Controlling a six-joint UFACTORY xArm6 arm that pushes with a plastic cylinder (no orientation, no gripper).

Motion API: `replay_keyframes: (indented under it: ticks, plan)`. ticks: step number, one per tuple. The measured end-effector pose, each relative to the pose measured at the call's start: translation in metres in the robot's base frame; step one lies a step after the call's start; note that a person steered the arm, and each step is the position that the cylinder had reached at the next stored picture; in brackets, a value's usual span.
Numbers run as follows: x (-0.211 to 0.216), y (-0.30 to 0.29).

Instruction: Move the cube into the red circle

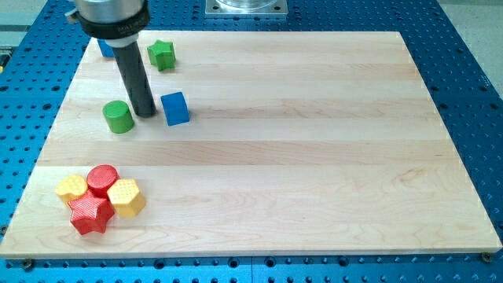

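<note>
Nearest the view's bottom, a cluster is being formed by the red star point(89, 215), the yellow hexagonal block point(126, 196), a second yellow block point(71, 187) and the red circle point(102, 178), all touching one another. Farther up, the green cylinder point(119, 116) is lying just beside my tip point(144, 115) at about nine o'clock, and the blue cube point(175, 108) is lying just beside it at about three o'clock, contact not being clear. From the cube, the red circle is lying toward seven o'clock, so the tip is judged to be needed at the cube's one o'clock side. No jaws are being carried; the rod is holding nothing. Farthest, the green star-like block point(162, 54) and another blue block point(105, 49), partly hidden, are being seen on the wooden board point(314, 157).
</note>
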State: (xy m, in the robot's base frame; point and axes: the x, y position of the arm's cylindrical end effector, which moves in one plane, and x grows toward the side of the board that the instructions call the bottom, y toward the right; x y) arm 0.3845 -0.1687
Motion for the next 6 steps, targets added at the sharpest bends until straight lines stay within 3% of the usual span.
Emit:
replay_keyframes:
  ticks: [1, 2, 3, 4, 5, 6]
  plan:
    - [-0.022, 0.04]
    - [-0.009, 0.086]
    - [0.043, 0.077]
    - [0.031, 0.072]
    - [-0.01, 0.072]
    - [0.045, 0.045]
